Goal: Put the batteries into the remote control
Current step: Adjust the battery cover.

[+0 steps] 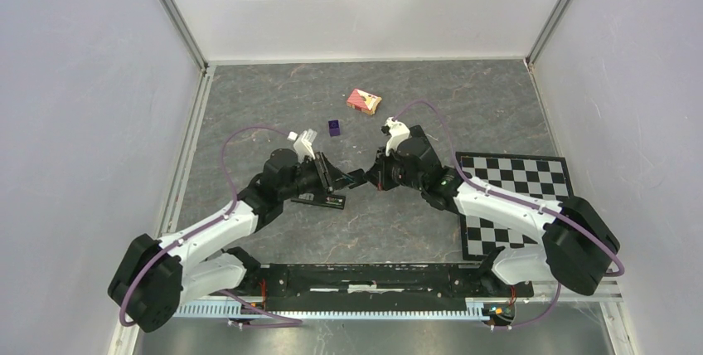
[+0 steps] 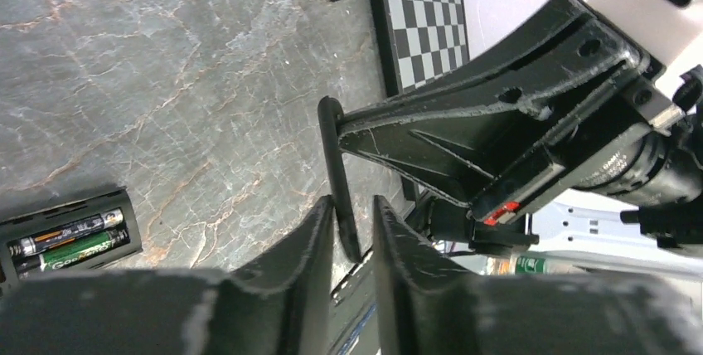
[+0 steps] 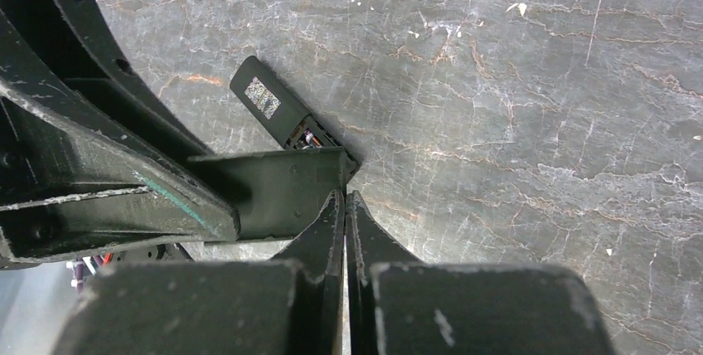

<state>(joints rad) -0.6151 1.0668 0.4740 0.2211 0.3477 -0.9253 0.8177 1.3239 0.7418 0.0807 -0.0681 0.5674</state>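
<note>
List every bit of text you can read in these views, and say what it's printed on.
"Go": seemingly the start of the white lettering on the green battery; the rest blurs.
Second battery: print too small.
Grey sticker on the remote: speckled pattern, unreadable.
Red-and-white box: too small.

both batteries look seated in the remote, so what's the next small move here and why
Probably close the left gripper on the battery cover. The right gripper looks pinched on its edge, while a gap shows beside the cover in the left one's grip. The remote control lies with its bay open, batteries inside, so only the cover is left to fit.
</note>
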